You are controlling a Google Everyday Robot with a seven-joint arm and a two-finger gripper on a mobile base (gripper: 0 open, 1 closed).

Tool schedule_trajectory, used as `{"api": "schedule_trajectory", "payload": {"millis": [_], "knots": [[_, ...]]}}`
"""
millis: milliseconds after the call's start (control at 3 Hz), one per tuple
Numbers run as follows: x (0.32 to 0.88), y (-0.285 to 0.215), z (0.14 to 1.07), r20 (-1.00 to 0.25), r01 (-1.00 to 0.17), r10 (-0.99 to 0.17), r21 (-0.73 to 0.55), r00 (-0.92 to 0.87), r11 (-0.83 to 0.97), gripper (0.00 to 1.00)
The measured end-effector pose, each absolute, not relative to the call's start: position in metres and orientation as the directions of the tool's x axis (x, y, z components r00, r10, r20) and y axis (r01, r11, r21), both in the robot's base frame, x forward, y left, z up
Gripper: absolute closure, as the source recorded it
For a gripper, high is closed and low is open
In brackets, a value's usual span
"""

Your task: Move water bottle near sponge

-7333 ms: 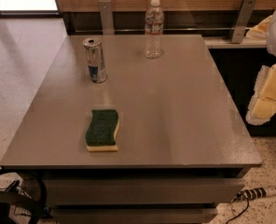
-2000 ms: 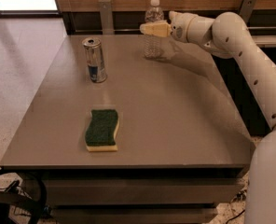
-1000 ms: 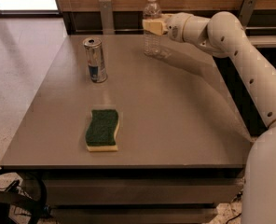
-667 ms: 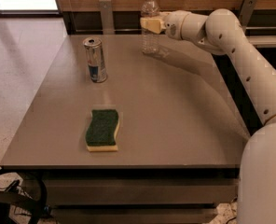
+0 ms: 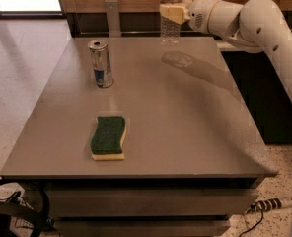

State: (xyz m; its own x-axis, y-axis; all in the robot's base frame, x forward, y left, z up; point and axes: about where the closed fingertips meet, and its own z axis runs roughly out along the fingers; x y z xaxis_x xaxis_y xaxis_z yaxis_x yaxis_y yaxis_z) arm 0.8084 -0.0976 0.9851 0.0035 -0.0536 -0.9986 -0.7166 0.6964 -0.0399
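- Water bottle (image 5: 170, 32) is at the far edge of the table (image 5: 200, 132), right of centre, and appears lifted just clear of the top; its cap is cut off by the upper border.
- The gripper (image 5: 172, 13) is clamped around the bottle's middle, with the white arm (image 5: 264, 19) reaching in from the right.
- The sponge (image 5: 108, 137) lies flat near the front edge, left of centre, well apart from the bottle.
- A silver and blue can (image 5: 101, 63) stands upright near the left edge, beyond the sponge.
- Bare tabletop runs from bottle to sponge, right of the can.
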Motion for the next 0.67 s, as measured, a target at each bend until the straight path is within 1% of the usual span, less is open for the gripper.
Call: {"api": "schedule_trajectory", "payload": {"millis": [333, 667], "knots": [[0.755, -0.102, 0.998, -0.998, -0.732, -0.056, -0.053, 0.020, 0.679, 1.00], [0.698, -0.093, 1.005, -0.998, -0.760, -0.050, -0.067, 0.045, 0.647, 1.00]]}}
